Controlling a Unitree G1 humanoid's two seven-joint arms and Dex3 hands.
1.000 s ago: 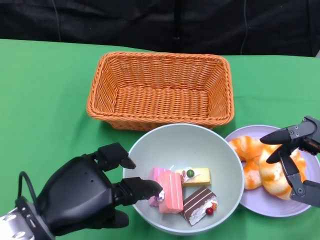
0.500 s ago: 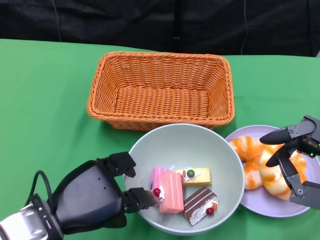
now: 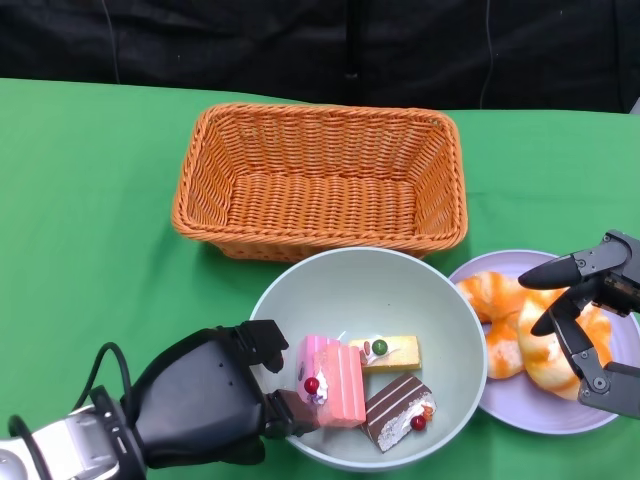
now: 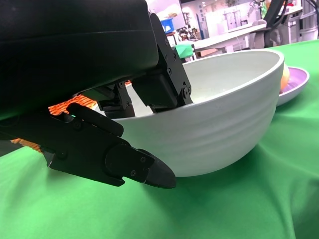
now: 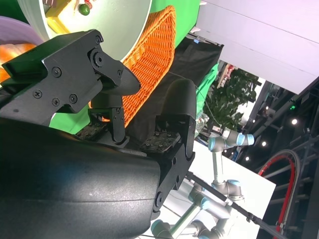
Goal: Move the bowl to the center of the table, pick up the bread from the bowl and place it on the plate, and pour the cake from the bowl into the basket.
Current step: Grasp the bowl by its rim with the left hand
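The pale green bowl (image 3: 400, 290) stands near the table's front, just before the basket. It holds a pink cake slice (image 3: 338, 385), a yellow one (image 3: 397, 353) and a chocolate one (image 3: 398, 410). My left hand (image 3: 205, 395) straddles the bowl's near-left rim. In the left wrist view its fingers (image 4: 164, 84) hook over the rim into the bowl (image 4: 224, 124) and the thumb is outside the wall. Orange bread (image 3: 510, 335) lies on the purple plate (image 3: 530, 420) to the bowl's right. My right hand (image 3: 590, 300) hovers over that bread, fingers spread, holding nothing.
The empty orange wicker basket (image 3: 320, 180) stands behind the bowl, almost touching its far rim. Green cloth (image 3: 90, 200) covers the table, bare to the left of the basket. A dark curtain hangs behind the far edge.
My left hand has moved down onto the bowl's rim, its fingers now curled over the edge beside the pink cake. The right hand has barely moved.
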